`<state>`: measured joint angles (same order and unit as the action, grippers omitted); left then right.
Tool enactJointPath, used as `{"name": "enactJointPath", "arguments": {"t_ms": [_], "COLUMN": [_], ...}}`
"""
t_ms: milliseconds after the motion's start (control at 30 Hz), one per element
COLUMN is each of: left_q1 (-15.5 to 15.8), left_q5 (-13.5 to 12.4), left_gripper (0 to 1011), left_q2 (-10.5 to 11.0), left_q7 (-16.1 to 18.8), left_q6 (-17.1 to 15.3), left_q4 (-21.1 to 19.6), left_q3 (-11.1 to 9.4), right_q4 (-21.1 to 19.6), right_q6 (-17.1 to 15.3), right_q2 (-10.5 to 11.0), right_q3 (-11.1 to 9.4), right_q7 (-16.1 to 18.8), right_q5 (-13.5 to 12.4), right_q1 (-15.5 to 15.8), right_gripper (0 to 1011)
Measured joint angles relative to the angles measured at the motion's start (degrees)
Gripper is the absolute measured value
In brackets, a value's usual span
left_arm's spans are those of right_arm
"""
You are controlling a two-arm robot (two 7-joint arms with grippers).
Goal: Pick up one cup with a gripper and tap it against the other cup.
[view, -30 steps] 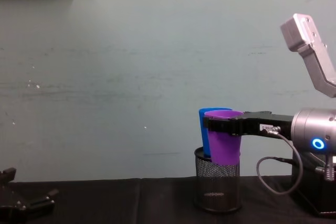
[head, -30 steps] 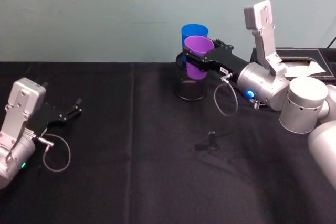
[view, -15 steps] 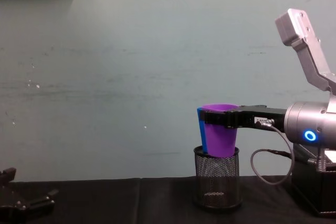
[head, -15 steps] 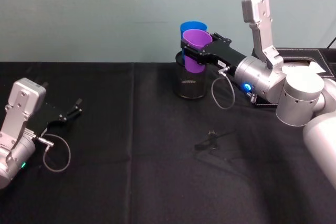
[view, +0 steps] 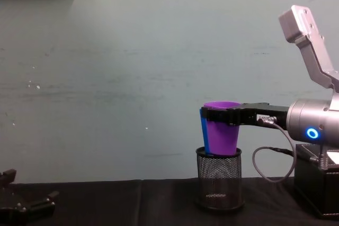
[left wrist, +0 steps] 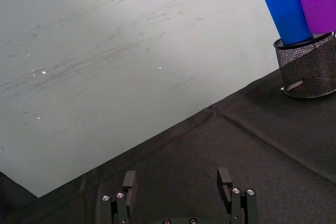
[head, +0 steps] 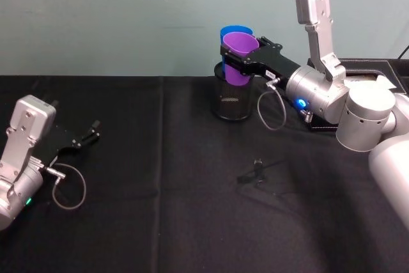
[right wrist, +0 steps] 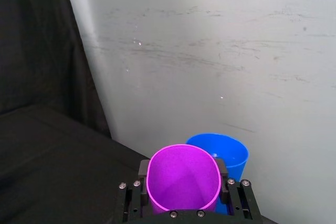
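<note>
The purple cup point(head: 239, 56) hangs upright above the black mesh pen holder point(head: 231, 101), with my right gripper point(head: 245, 62) shut on it just below its rim. The blue cup point(head: 230, 32) stands in that holder, right behind the purple one. Their sides look pressed together or very nearly so. From the chest, the purple cup point(view: 222, 130) covers all but a thin edge of the blue cup point(view: 202, 126). The right wrist view looks down into the purple cup point(right wrist: 184, 178), with the blue cup point(right wrist: 229, 152) just beyond. My left gripper point(head: 89, 135) rests open at the table's left.
A black box point(head: 365, 70) sits at the back right behind my right arm. A small black clip-like piece point(head: 256, 171) lies on the black cloth in front of the holder. The wall runs close behind the cups. The left wrist view shows the open left gripper point(left wrist: 177, 182) over bare cloth.
My right gripper has lifted the purple cup a little and carried it back against the blue cup. The left arm has not moved.
</note>
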<state>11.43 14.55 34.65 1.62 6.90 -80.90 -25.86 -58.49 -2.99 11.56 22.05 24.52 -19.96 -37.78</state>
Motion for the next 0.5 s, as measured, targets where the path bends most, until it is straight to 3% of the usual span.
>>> {"name": "enactJointPath", "arguments": {"t_ms": [500], "left_q1": [0.0], "left_q5": [0.0], "left_gripper": [1000], "left_q2": [0.0], "left_q7": [0.0], "left_q6": [0.0], "left_q4": [0.0], "left_q3": [0.0], "right_q4": [1.1], "right_q6": [0.4], "right_q2": [-0.5], "right_q3": [-0.2], "right_q7": [0.5], "right_q5": [0.2], "right_q1": [-0.9], "right_gripper": [731]}}
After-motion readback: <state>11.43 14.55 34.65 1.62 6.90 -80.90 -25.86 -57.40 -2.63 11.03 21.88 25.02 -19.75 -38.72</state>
